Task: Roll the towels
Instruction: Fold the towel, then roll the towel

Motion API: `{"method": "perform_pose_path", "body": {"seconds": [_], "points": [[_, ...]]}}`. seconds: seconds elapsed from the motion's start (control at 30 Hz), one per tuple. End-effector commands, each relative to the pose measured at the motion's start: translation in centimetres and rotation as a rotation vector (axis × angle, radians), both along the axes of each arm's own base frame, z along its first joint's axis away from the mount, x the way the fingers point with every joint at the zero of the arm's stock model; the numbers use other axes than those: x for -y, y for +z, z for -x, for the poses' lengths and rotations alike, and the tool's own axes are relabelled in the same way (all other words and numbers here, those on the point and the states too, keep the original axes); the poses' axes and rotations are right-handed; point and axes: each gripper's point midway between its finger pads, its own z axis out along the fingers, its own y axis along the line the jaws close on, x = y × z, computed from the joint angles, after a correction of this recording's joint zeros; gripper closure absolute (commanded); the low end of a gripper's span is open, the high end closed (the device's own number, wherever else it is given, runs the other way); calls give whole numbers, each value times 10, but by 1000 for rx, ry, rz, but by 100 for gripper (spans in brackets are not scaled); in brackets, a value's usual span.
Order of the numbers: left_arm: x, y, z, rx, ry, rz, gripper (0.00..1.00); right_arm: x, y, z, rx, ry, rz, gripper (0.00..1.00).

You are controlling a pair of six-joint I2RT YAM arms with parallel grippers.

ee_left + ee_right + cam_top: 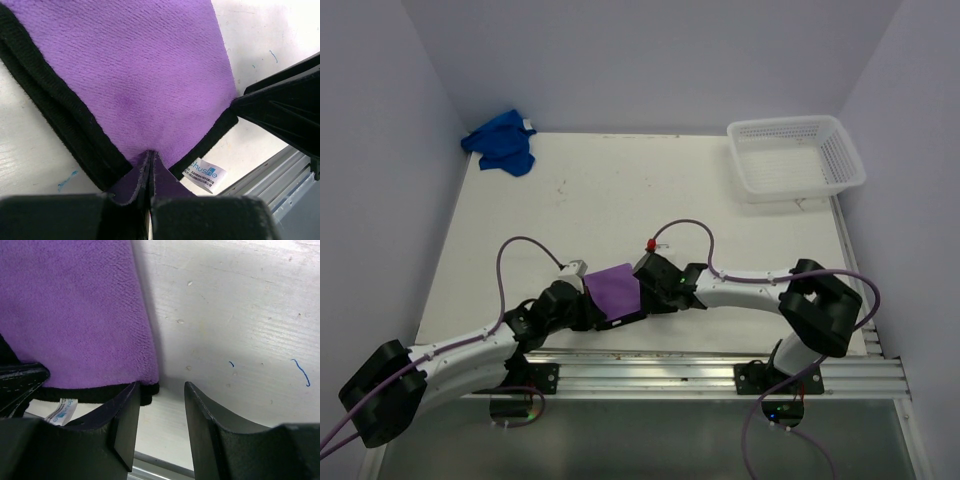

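The purple towel (612,292) with a black hem lies near the table's front edge, between my two grippers. My left gripper (584,300) is shut on its near-left edge; the left wrist view shows the cloth (140,85) pinched into a ridge between the closed fingers, with a white label (205,176) beside them. My right gripper (646,284) is open at the towel's right corner. In the right wrist view its left fingertip (127,410) touches the black hem of the towel (75,315), and bare table shows between the fingers. The blue towel (501,143) lies crumpled at the back left corner.
A white mesh basket (840,150) stands at the back right. A metal rail (720,372) runs along the front edge just behind the arms' bases. Walls close in the table on the left, back and right.
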Motion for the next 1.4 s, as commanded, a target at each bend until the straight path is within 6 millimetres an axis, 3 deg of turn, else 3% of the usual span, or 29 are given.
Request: {"method": "perform_pose_path", "body": {"seconds": [0.0,0.43,0.77,1.03,1.2,1.37], "points": [[-15,-15,5,-33,33,-74,100,-11,10,-9,19,-67,-106,55],[-13,-14,6,-34,28,-66,100,-14,25,-10,42,-79,-177,55],[-13,-14,6,-36,27,-73,100,-26,0,-6,-11,-59,-179,55],[-13,-14,6,-35,29,-76,100,-12,-17,-2,-32,-77,-117,56],[-12,-14,5,-37,28,-76,100,-13,-24,3,-54,-76,-126,64],[-11,-12,2,-25,27,-82,100,-8,-23,-1,-28,-53,-77,82]]}}
